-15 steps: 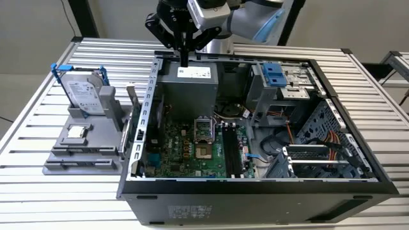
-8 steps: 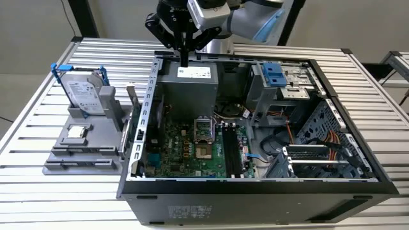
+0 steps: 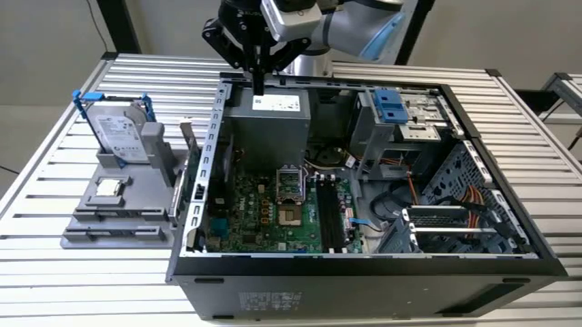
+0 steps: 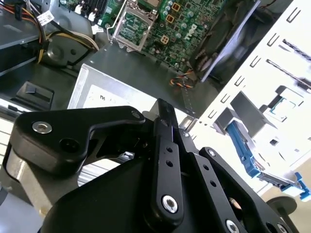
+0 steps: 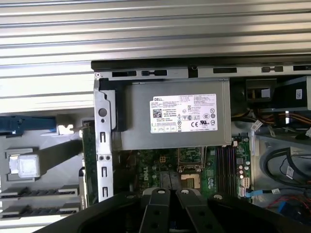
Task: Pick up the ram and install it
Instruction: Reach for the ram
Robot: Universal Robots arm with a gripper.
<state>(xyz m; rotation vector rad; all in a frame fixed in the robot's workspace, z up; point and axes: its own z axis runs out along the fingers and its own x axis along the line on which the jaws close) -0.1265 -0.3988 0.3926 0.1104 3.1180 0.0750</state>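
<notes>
The ram (image 3: pixel 190 151) sits in the long dark slots at the front of the grey holder (image 3: pixel 118 218), just outside the open computer case's wall on the exterior view's left; in the first wrist view the ram (image 5: pixel 88 150) is at lower left. My gripper (image 3: pixel 259 85) hangs above the back edge of the grey power supply (image 3: pixel 268 129), fingers together with nothing between them. In the second wrist view the black fingers (image 4: pixel 164 121) meet over the power supply (image 4: pixel 112 94). The black memory slots (image 3: pixel 329 214) lie on the motherboard; in the first wrist view the slots (image 5: pixel 224 162) look bare.
The holder also carries a silver hard drive in a blue frame (image 3: pixel 118 133) and a small square silver chip (image 3: pixel 109 187). Inside the case are a drive cage with a blue latch (image 3: pixel 389 105), orange cables (image 3: pixel 468 204) and the CPU socket (image 3: pixel 289 197). All rests on a slatted metal table (image 3: pixel 54 272).
</notes>
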